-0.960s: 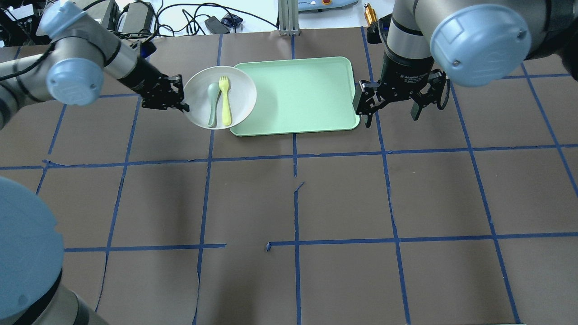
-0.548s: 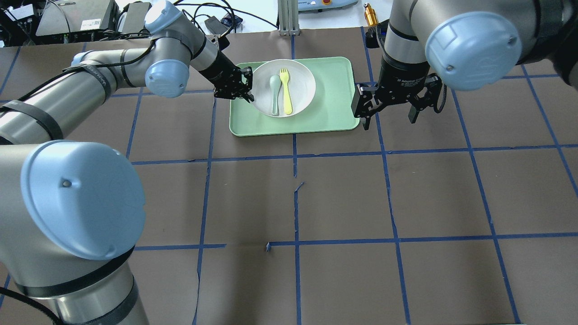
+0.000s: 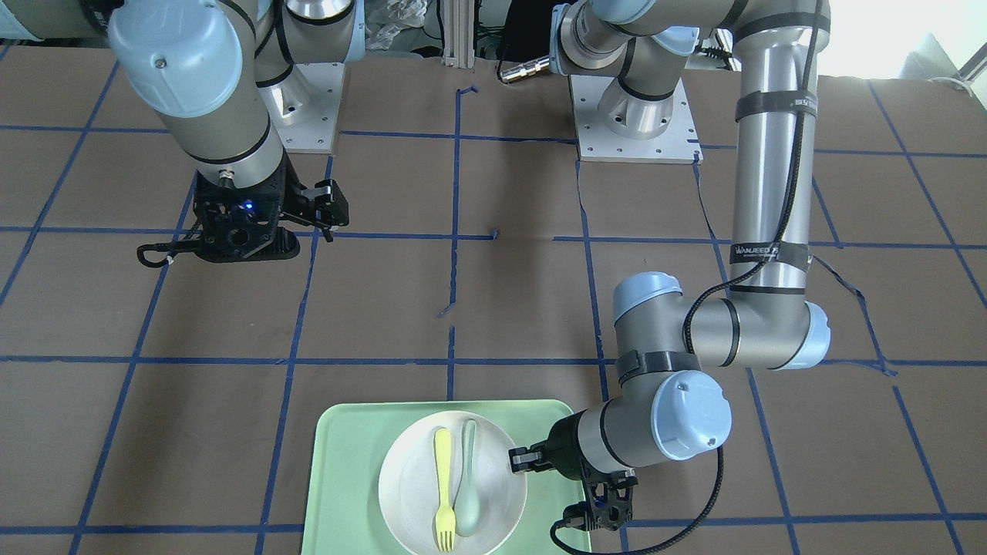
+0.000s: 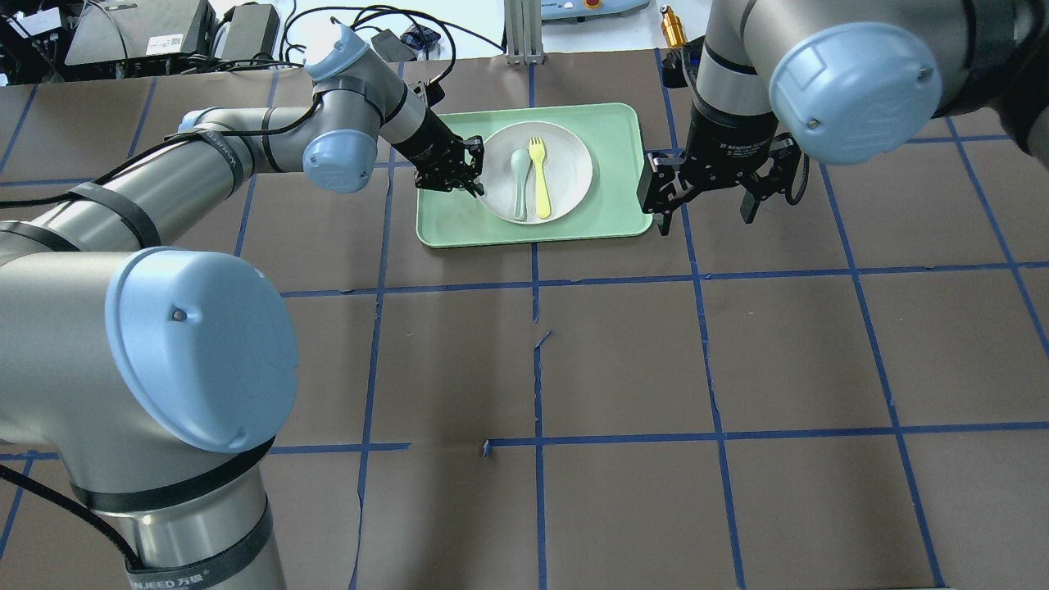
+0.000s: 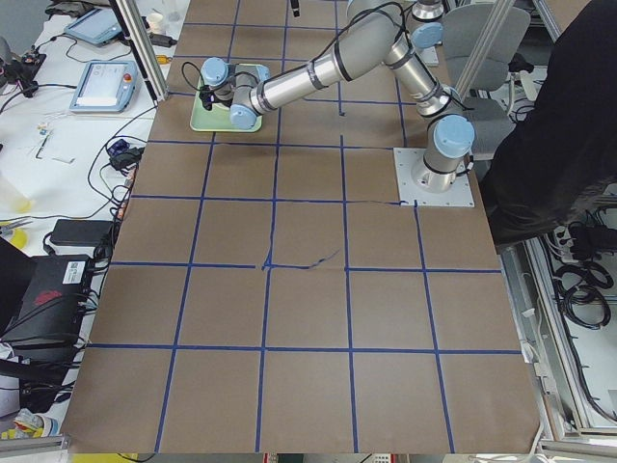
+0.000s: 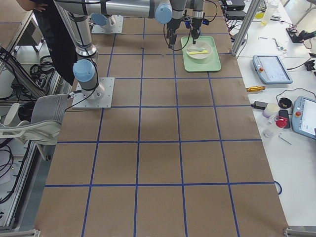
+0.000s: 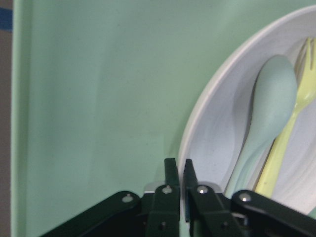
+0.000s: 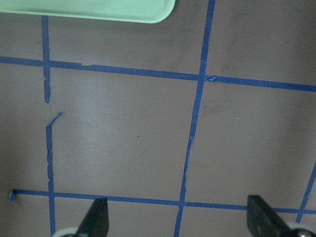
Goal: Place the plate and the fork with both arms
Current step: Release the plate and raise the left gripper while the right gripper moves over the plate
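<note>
The left gripper [image 4: 474, 184] pinches the rim of the off-white plate [image 4: 569, 168] at its 9 o'clock side in the overhead view. The plate sits over the middle of the pale green tray [image 4: 615, 139]; whether it rests on the tray or hangs just above it cannot be told. On the plate lie the yellow fork [image 4: 541, 184] and, touching it at its 9 o'clock side, a grey-green spoon [image 4: 520, 176], tines and bowl toward 12 o'clock. The right gripper [image 4: 705, 215] hangs just past the tray's 3 o'clock edge, its jaws spread wide and holding nothing.

White lettering on the right wrist reads "2F Adaptive", with the rest too small to make out. A black strap on the left arm reads "WANJEED" in the front-facing view.

Only the left wrist view shows the grip itself: the left gripper [image 7: 177, 165] has its 2 jaws drawn narrow on the plate [image 7: 217, 133] rim, with the spoon [image 7: 266, 108] and fork [image 7: 286, 143] toward 2 o'clock and bare tray [image 7: 98, 98] at 10 o'clock. The right wrist view alone shows what lies under the right gripper [image 8: 178, 219]: brown paper crossed with blue tape, and a tray [image 8: 98, 10] corner at 11 o'clock. The front-facing view flips the fork [image 3: 442, 486], so its tines point to 6 o'clock.
</note>
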Controlling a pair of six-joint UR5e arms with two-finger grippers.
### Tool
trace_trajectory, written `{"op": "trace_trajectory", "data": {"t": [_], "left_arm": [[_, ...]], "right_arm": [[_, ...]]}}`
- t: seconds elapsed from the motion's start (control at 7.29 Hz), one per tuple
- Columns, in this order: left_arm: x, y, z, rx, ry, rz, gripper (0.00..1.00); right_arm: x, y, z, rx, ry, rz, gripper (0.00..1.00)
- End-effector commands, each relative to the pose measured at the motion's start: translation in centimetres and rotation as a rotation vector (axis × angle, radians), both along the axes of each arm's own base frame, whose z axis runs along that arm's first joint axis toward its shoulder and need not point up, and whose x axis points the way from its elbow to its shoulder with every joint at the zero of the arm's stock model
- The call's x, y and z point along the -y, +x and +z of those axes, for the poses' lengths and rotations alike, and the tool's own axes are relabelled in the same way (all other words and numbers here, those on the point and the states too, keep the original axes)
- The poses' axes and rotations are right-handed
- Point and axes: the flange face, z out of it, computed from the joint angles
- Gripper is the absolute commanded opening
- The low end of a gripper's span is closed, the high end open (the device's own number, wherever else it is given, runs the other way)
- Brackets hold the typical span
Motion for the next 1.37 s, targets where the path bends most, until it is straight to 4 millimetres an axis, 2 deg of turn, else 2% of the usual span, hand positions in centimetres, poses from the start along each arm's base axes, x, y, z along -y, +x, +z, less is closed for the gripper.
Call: {"op": "trace_trajectory", "data": {"t": [0.0, 0.14, 0.27, 0.41, 0.55, 0.69, 0.82, 0.96, 1.1, 1.23], "left_arm": [[0.3, -0.7, 0.5, -0.007, -0.043, 0.014, 0.97], [0.4, -0.5, 3.6, -0.008, -0.104, 0.018, 1.0], [0.1, 0.1, 6.0, 0.01, -0.132, 0.014, 1.0], [-0.5, 2.0, 8.1, 0.086, -0.14, -0.008, 1.0], [-2.2, 5.0, 9.6, 0.224, -0.069, -0.139, 1.0], [-3.8, 9.0, 12.2, 0.346, -0.015, -0.25, 1.0], [-4.8, 13.4, 14.7, 0.355, 0.012, -0.266, 1.0], [-6.0, 17.3, 15.8, 0.345, 0.022, -0.279, 1.0], [-7.2, 19.3, 15.9, 0.337, 0.019, -0.303, 1.0], [-8.0, 19.9, 15.4, 0.333, 0.031, -0.305, 1.0]], "right_arm": [[0.2, 0.0, 0.0, 0.0, -0.014, 0.002, 1.0], [0.8, 0.1, 0.3, 0.005, -0.054, -0.004, 1.0], [2.6, 0.2, -0.6, 0.004, -0.092, -0.022, 1.0], [4.2, 0.5, -1.1, 0.017, -0.163, -0.034, 1.0], [6.3, 0.8, -2.0, 0.034, -0.252, -0.032, 0.99], [7.8, 1.1, -3.6, 0.039, -0.267, -0.034, 0.87], [9.7, 1.8, -4.5, 0.044, -0.277, -0.025, 0.86], [12.2, 4.3, -5.4, 0.05, -0.284, 0.006, 0.82], [15.1, 7.0, -8.8, 0.052, -0.267, 0.007, 0.67], [17.1, 8.8, -12.0, 0.077, -0.273, 0.015, 0.67]]}}
